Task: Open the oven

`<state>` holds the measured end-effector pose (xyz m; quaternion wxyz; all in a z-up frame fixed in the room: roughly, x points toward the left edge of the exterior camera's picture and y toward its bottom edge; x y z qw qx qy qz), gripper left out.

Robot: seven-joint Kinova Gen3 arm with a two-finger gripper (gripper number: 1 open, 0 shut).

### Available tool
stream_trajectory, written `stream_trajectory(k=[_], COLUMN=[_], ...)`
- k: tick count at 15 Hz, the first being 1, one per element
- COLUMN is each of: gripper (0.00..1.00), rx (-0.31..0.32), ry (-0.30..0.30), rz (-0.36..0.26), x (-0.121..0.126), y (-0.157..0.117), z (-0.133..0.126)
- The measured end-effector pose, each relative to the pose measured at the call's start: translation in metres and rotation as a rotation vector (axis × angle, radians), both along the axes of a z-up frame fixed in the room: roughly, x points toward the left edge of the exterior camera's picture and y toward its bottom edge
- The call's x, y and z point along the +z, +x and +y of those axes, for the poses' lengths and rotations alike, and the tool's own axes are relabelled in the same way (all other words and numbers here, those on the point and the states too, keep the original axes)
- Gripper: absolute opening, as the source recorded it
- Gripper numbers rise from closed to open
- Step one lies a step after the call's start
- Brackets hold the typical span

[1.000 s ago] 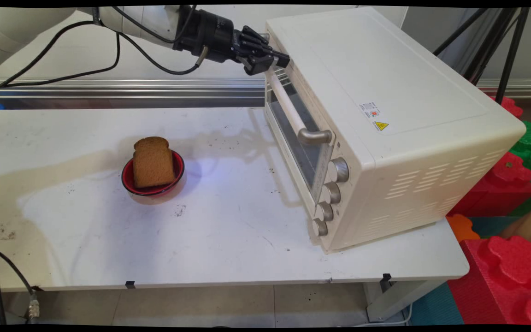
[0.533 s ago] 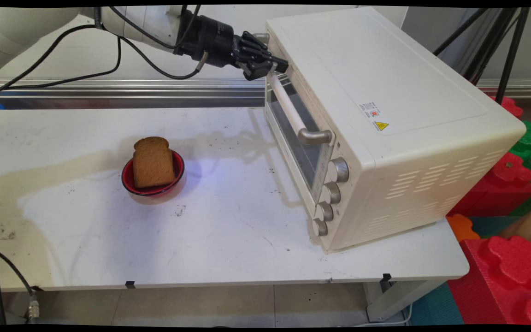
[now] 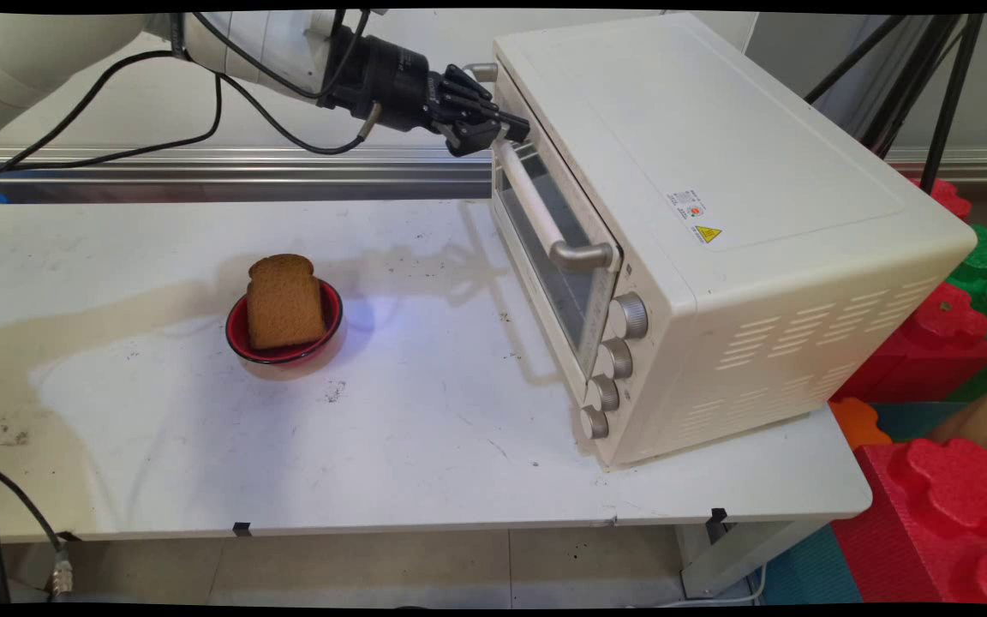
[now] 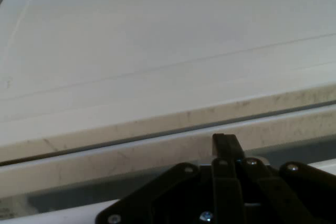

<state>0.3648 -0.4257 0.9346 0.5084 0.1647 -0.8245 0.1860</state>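
Nearest the camera in the main view: white table (image 3: 425, 446), top scuffed, with dark specks and a tan stain along its left side. On it, left of centre, a small red bowl (image 3: 285, 341) with a dark rim; a brown bread slice (image 3: 284, 301), coarse crust, leans upright in it. Bowl stands well apart from everything else.

Right half of table: cream toaster oven (image 3: 716, 231), boxy, smooth painted metal, vent slots down its side, small yellow warning sticker on top. Four round metal knobs (image 3: 612, 368) stacked at the front's near end. Glass door (image 3: 558, 257) carries a long pale bar handle (image 3: 541, 206) on grey metal brackets. Door's top edge appears slightly off the oven body, though this angle is poor for that.

Farther back: black gripper (image 3: 504, 130) at the handle's far end, against the oven's upper front corner. Fingers look pinched on the handle there.

Hand view adds what the main view cannot: oven top (image 4: 157, 51) filling the frame, a dark seam below its front lip, and one finger (image 4: 226, 144) rising against the door's upper rail. No bowl, bread or knobs here.

Beyond the table's right end: red and green foam blocks (image 3: 956, 343), knobbly outline.
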Motion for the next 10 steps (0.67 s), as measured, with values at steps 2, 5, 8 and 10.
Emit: stream_trajectory(k=[2, 5, 8, 10], gripper=[0.0, 0.0, 0.0, 0.0], rx=[-0.002, -0.008, -0.012, -0.016], ry=[0.0, 0.0, 0.001, 0.003], rz=[-0.003, -0.008, -0.014, -0.016], x=[-0.001, -0.003, -0.005, -0.006], y=[0.002, 0.006, 0.009, 0.012], z=[0.001, 0.003, 0.006, 0.007])
